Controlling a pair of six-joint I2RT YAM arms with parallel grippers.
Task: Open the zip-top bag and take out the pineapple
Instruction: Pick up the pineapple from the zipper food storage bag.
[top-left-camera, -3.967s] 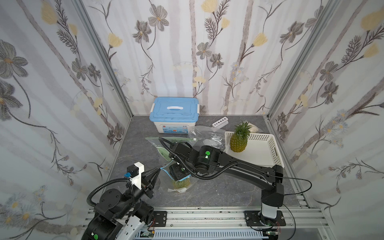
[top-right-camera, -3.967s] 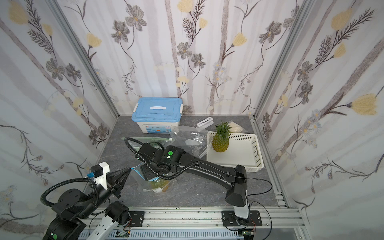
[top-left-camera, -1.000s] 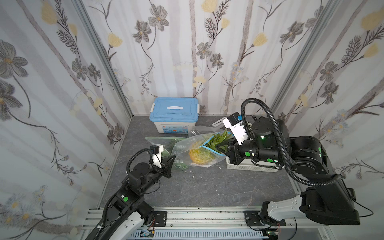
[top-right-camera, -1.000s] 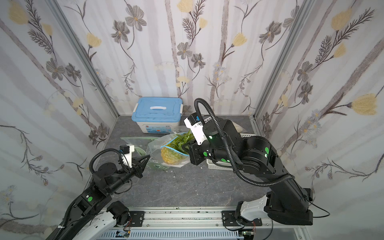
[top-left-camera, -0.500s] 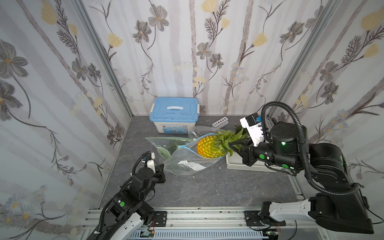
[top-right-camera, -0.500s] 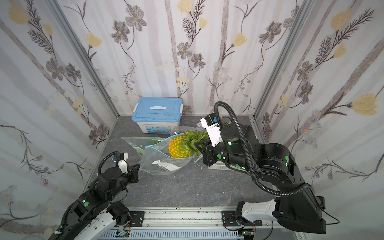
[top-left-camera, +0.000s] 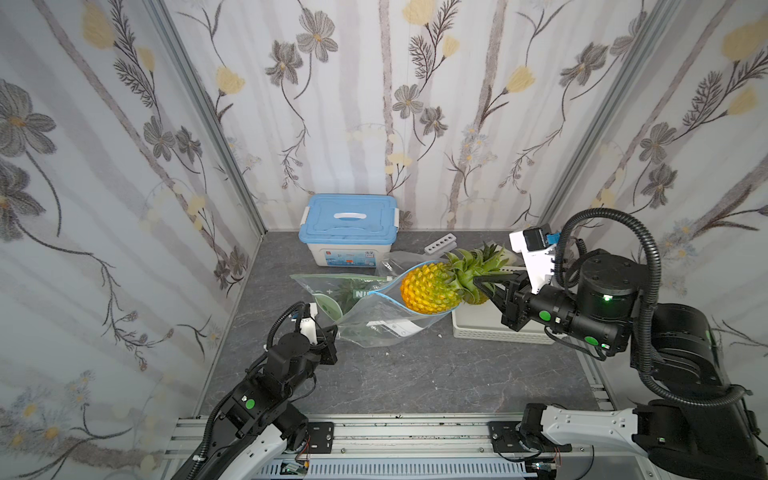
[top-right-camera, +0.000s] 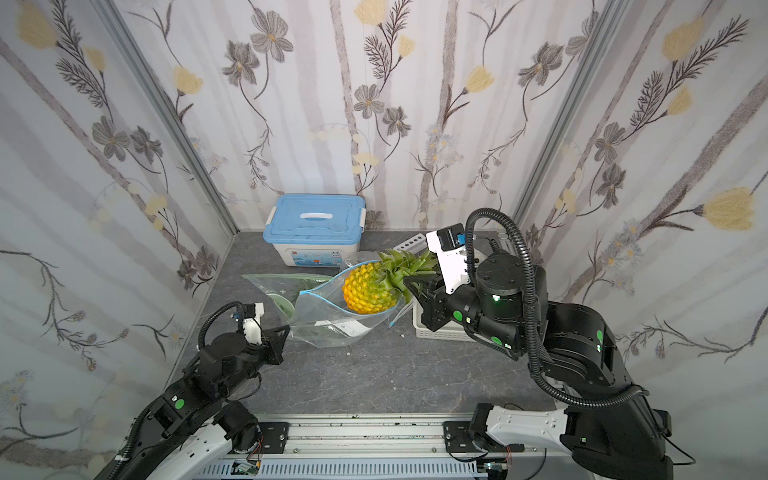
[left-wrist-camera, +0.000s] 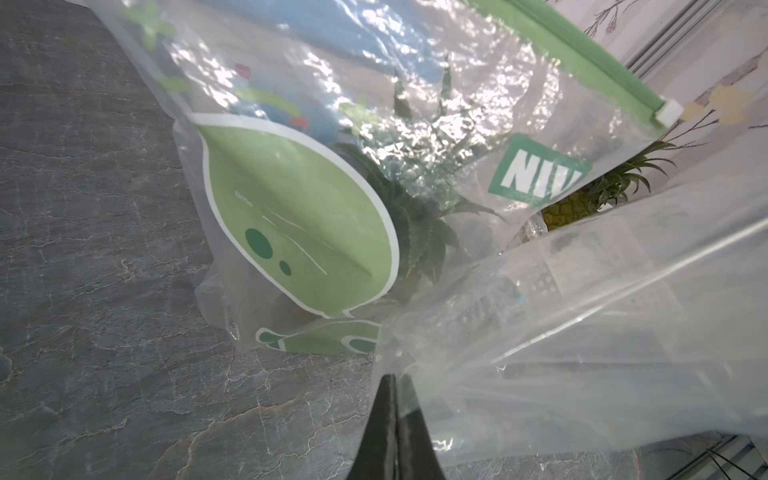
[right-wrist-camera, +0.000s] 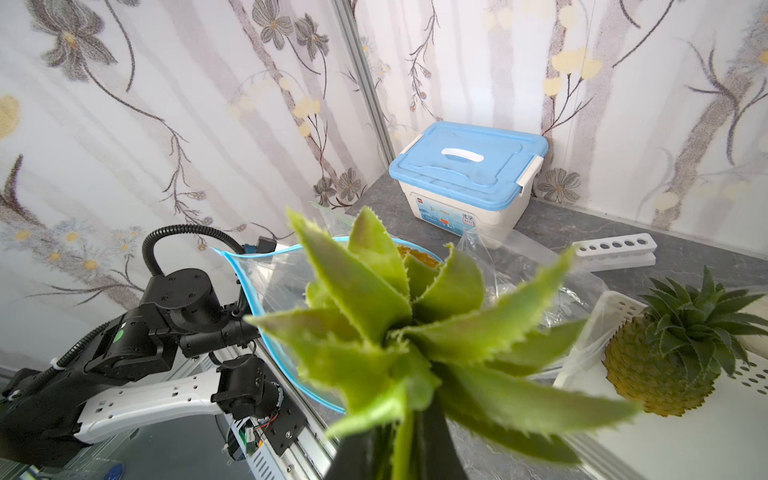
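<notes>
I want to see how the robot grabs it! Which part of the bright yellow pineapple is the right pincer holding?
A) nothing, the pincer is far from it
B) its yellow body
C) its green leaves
C: the right pincer is shut on the green leaves of the pineapple, and the yellow body is free at the mouth of the bag.

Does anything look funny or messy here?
The pineapple hangs sideways in the air, pinched by its leaves in the right gripper, its bottom inside the mouth of the bag. The left gripper pinches the bag's corner, pulling it taut.
</notes>
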